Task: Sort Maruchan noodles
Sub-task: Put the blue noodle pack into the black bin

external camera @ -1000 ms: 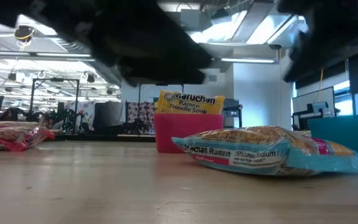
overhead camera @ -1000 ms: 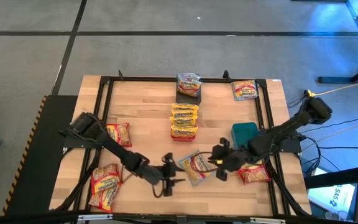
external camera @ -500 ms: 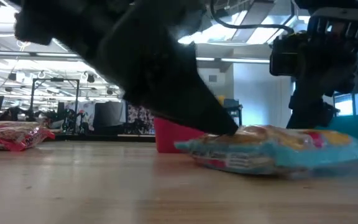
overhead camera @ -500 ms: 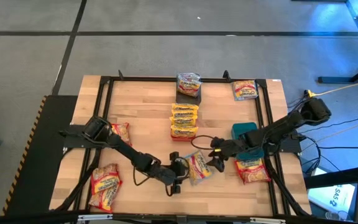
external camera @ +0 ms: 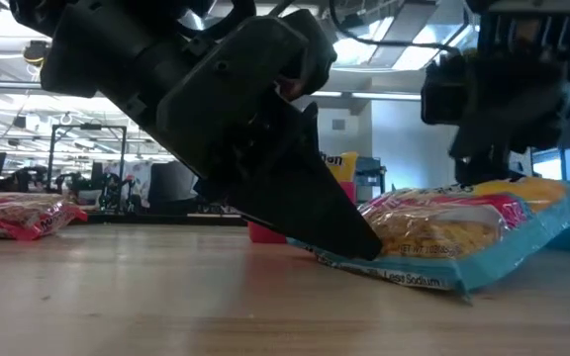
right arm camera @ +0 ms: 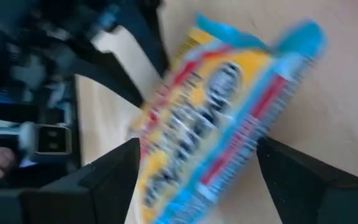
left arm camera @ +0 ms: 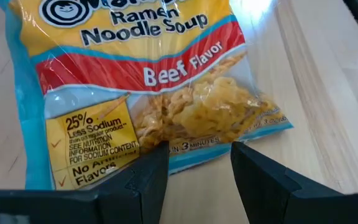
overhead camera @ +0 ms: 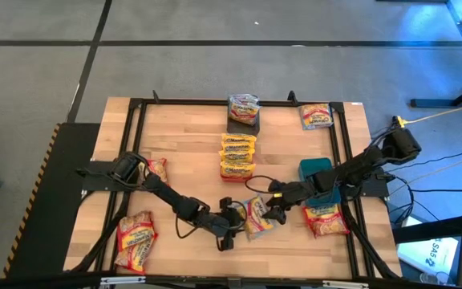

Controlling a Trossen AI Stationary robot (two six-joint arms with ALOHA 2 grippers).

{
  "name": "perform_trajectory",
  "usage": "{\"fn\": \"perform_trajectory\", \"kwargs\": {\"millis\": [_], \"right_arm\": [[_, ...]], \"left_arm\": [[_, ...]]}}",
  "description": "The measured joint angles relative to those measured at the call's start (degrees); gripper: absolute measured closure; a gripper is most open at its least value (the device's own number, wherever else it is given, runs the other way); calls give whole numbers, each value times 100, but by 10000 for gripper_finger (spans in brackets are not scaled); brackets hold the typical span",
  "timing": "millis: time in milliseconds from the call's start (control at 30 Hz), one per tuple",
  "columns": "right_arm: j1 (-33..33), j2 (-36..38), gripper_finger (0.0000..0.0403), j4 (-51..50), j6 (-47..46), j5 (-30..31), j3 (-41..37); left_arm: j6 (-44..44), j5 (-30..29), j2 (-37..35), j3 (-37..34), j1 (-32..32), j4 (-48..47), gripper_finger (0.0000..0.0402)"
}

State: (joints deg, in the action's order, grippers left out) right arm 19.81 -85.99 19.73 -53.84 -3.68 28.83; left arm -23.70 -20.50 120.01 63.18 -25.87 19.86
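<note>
Blue-edged noodle packet [overhead camera: 257, 217] lies between both arms. Our left end effector [overhead camera: 235, 222] is spread at its near edge; right end effector [overhead camera: 277, 211] spread, opposite.

Even, bright overhead light fills the high view; the table [overhead camera: 191, 136] looks warm and evenly lit, with a blue glare on the floor at the upper right corner. Shadows under the arms are soft and short. In the low view, ceiling light panels glow behind, so the left gripper [external camera: 265, 178] shows as a near-black silhouette, large and slightly soft. The left wrist view is sharp, with a white glare patch on the packet [left arm camera: 148, 81] and the wood beside it. The right wrist view is heavily motion-blurred; the packet's print smears into streaks.
</note>
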Motion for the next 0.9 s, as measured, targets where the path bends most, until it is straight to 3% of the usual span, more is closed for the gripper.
{"fn": "perform_trajectory", "kwargs": {"millis": [700, 900], "right_arm": [[2, -1346, 109, 1339, -586, 6, 341], [2, -1504, 159, 1272, -229, -39, 482]], "left_arm": [[4, 70, 2, -4, 53, 22, 232], [27, 36, -16, -7, 42, -14, 232]]}}
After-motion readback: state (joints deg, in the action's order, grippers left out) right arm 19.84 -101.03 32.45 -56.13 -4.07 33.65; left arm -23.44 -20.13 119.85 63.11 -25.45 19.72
